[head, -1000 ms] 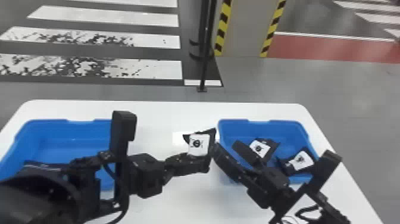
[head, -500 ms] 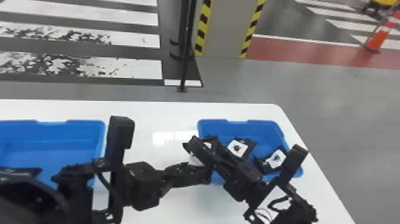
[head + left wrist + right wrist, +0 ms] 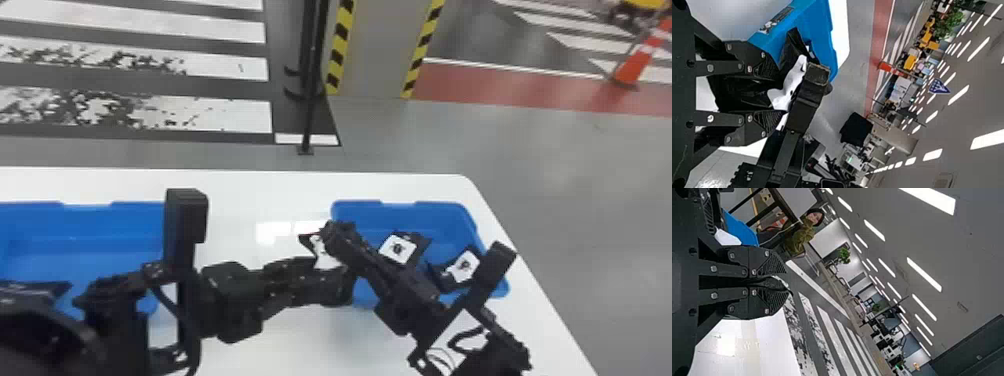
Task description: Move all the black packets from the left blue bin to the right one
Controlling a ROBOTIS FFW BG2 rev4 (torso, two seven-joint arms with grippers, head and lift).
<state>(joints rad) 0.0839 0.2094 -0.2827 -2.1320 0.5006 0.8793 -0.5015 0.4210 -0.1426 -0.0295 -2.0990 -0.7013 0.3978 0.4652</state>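
- The black packet [image 3: 309,241] with its white label is up above the worktop [image 3: 285,186], between the two pairs of jaws.
- Right gripper [image 3: 336,234]: its jaws are drawn nearly together, pinching the black packet; in the right wrist view a thin dark edge pokes out at their tips.
- Left gripper [image 3: 332,281]: its jaws are slightly open, with the packet's dark body between them in the left wrist view; whether they press on it I cannot tell.
- The right blue bin [image 3: 350,212] sits to the right of both pairs of jaws, partly under the right arm.
- Inside it are two packets, one nearer the right jaws [image 3: 397,248], the other farther right [image 3: 464,266].
- The left blue bin [image 3: 100,220] is well left of the left jaws, partly hidden.
- Far beyond the jaws, an orange cone [image 3: 634,62] stands on the floor.
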